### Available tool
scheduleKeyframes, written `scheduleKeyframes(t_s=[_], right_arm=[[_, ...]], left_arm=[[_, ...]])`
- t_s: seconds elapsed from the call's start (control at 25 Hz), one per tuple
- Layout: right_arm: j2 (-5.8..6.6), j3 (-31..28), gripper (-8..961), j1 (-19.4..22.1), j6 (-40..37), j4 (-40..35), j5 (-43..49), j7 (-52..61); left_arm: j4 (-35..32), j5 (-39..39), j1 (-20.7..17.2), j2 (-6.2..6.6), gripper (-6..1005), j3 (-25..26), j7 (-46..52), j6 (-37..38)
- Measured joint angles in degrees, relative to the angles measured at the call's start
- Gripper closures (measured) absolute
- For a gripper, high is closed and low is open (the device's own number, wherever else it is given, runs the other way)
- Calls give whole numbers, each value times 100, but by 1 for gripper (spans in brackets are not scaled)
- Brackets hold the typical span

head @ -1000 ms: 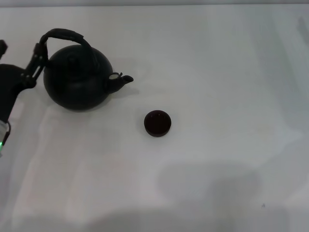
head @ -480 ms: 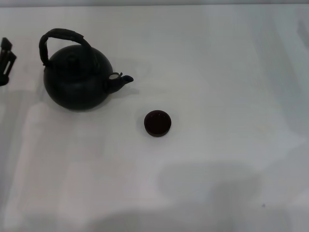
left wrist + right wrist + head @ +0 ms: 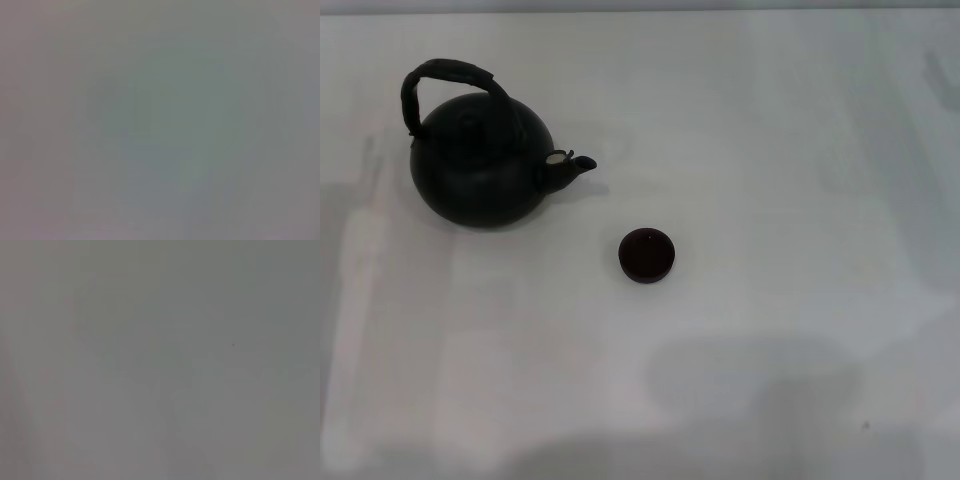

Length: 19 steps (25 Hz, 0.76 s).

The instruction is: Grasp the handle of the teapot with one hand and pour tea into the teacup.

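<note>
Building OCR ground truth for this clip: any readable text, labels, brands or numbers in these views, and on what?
None. No readable text in any view.
The round matte black teapot, its dark wrapped arched handle and the small dark round teacup show no markings.
The white table is plain.
Both wrist views show only a blank grey surface; neither gripper is in view.

In the upper left we see the teapot (image 3: 480,170), all black with no shine. Its handle (image 3: 448,74) is black too and looks rough. Near the middle sits the teacup (image 3: 646,254), dark brown-black. The table (image 3: 800,200) under them is plain white.
</note>
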<state>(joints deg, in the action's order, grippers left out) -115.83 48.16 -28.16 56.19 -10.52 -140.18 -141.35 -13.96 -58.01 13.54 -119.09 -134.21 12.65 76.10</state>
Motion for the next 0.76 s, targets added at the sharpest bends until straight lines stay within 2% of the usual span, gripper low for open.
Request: scheduleKeyframes(t_s=[0.4,0.76], right_arm=[[-1,-5,108,-57,-25,8,-16,-5],[-1,-33,108,-76,-50,7,-32,-7]], left_arm=[[189,-236,206,9,164,0,1,-61],[270,-838,438,11,164,0,22,-121]])
